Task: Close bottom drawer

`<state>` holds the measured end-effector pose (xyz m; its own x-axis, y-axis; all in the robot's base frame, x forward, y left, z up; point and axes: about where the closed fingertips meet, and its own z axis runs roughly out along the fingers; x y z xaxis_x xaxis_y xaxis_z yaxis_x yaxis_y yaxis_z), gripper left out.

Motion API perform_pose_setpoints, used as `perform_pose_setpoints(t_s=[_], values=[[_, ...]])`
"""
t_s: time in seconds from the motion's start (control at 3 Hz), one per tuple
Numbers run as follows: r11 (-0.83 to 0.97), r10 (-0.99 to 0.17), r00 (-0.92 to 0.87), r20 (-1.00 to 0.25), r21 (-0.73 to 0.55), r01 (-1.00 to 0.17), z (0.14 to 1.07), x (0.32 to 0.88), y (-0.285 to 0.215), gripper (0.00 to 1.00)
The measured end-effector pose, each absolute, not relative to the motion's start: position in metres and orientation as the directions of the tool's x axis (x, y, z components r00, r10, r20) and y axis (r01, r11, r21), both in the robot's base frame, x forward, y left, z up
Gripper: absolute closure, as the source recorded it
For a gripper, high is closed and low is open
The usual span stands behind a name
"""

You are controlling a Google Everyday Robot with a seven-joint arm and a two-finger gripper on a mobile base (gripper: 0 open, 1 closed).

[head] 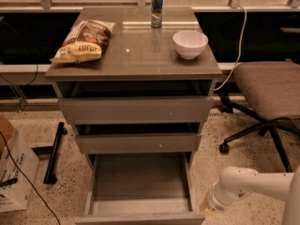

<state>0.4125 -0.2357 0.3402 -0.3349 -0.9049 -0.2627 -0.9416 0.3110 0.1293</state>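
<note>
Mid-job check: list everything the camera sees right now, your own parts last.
cabinet: 1, grey-brown, centre
top drawer: 1, grey-brown, under the cabinet top
middle drawer: 1, grey-brown, below the top drawer
bottom drawer: 1, grey-brown, lowest, pulled far out, tray bare
chip bag: 1, yellow-brown, cabinet top, left
can: 1, blue and silver, cabinet top, rear
bowl: 1, white, cabinet top, right
office chair: 1, brown seat, black base, right
cardboard box: 1, white, floor, far left
bar: 1, black, floor left of cabinet
cable: 1, white, hanging behind the chair
arm: 1, white, lower right
hand: 1, at the arm's end, beside the bottom drawer's right front corner
</note>
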Motion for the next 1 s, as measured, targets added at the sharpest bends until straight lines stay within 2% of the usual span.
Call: perform_pose_setpoints(t_s=[0.33, 1.0], values=[[0.340, -0.874, -0.385, -0.297, 0.195, -0.920, 0.308, 0.401, -0.236, 1.00], [0.333, -0.876, -0.388, -0.288, 0.222, -0.917, 0.285, 0.399, -0.228, 1.00]])
